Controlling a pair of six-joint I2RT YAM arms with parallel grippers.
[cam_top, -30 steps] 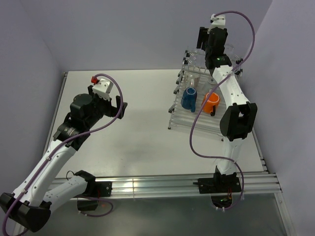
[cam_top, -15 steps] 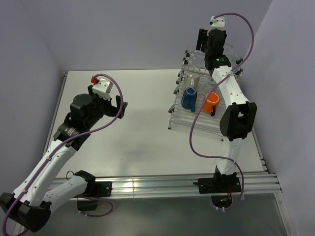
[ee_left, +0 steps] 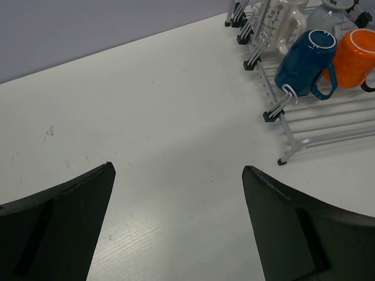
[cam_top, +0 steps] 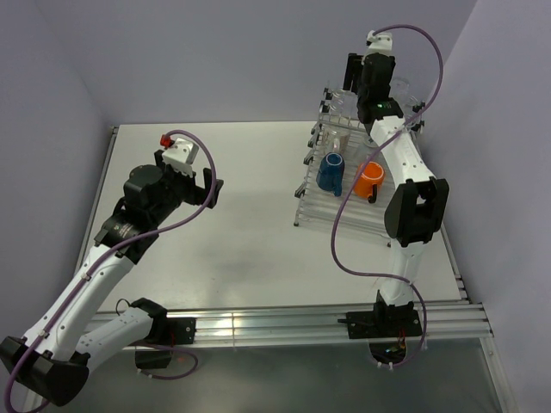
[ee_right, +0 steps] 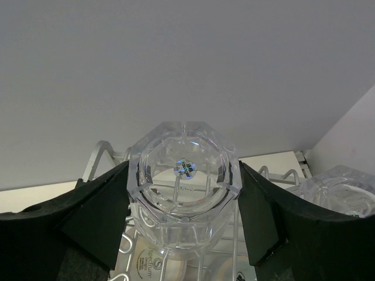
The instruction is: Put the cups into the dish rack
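Note:
The dish rack (cam_top: 341, 200) stands at the right of the table. A blue mug (cam_top: 330, 170) and an orange mug (cam_top: 370, 180) lie in it; both show in the left wrist view, the blue mug (ee_left: 304, 61) beside the orange mug (ee_left: 354, 50), with a white mug (ee_left: 287, 26) behind. My right gripper (cam_top: 365, 84) is over the rack's far end, shut on a clear glass tumbler (ee_right: 183, 187) held bottom up, one finger on each side. A second tumbler (ee_right: 337, 196) sits to its right. My left gripper (ee_left: 179, 175) is open and empty above bare table.
The rack's wire rods and prongs (ee_right: 99, 153) lie under the held tumbler. The rack's near corner foot (ee_left: 282, 160) stands to the right of my left gripper. The purple walls close off the back and the right.
My right wrist has shifted slightly down at the rack's far end with the tumbler. The left arm has not moved.

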